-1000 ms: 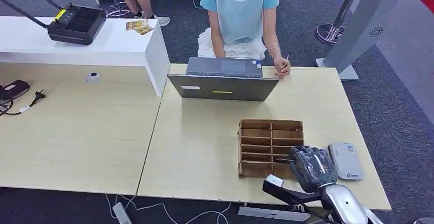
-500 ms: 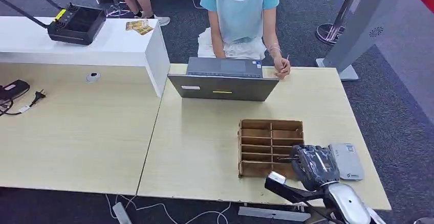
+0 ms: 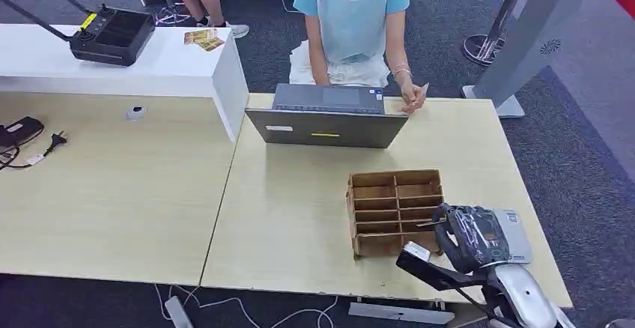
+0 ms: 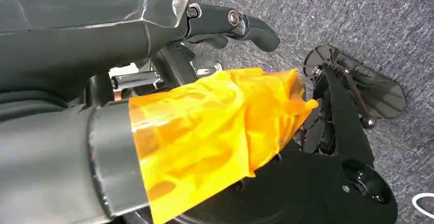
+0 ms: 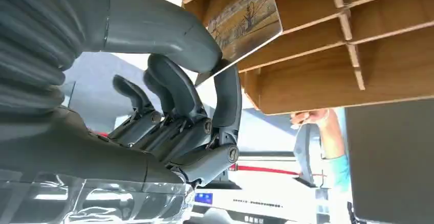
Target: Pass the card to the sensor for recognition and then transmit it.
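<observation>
Wooden divided tray (image 3: 395, 212), one, stood at the near right of the table (image 3: 299, 216), just left of one white sensor (image 3: 517, 232). One card (image 5: 244, 22), printed with a brownish sketch-like picture and pale at its edge, was pinched between thumb and finger of the right hand (image 5: 174, 106) beside the tray's compartments. One laptop (image 3: 327, 115) lay at the far edge, before one person (image 3: 352, 21). Left hand (image 4: 225, 24): open and empty
</observation>
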### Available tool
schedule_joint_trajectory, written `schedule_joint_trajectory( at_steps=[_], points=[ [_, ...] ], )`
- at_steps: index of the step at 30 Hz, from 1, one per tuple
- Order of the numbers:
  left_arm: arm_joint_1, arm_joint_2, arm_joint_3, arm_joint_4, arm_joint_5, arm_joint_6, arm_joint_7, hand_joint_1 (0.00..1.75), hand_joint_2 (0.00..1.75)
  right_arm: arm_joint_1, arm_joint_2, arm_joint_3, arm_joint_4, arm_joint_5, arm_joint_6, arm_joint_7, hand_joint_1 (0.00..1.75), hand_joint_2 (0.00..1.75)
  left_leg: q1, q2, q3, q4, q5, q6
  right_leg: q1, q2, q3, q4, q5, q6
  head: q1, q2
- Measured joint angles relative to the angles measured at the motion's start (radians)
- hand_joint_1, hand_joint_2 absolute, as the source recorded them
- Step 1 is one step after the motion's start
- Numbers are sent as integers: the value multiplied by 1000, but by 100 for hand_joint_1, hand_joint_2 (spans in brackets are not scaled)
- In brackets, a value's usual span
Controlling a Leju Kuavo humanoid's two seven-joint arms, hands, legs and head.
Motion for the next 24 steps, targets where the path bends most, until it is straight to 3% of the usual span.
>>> schedule_joint_trajectory(
  at_steps=[8,15,24],
  points=[
    [0,0,0,0,5,0,0,0,0,7,0,-28,-21,-90,15,-47,175,175,0,0,0,0,0,0,0,0,0,0,0,0,0,0],
    [0,0,0,-2,13,-2,-4,0,0,22,-44,-89,-69,-361,78,-148,175,175,0,0,0,0,0,0,0,0,0,0,0,0,0,0],
    [0,0,0,-3,15,-3,-11,0,0,41,-76,-174,-114,-492,119,-212,175,175,0,0,0,0,0,0,0,0,0,0,0,0,0,0]
  ],
)
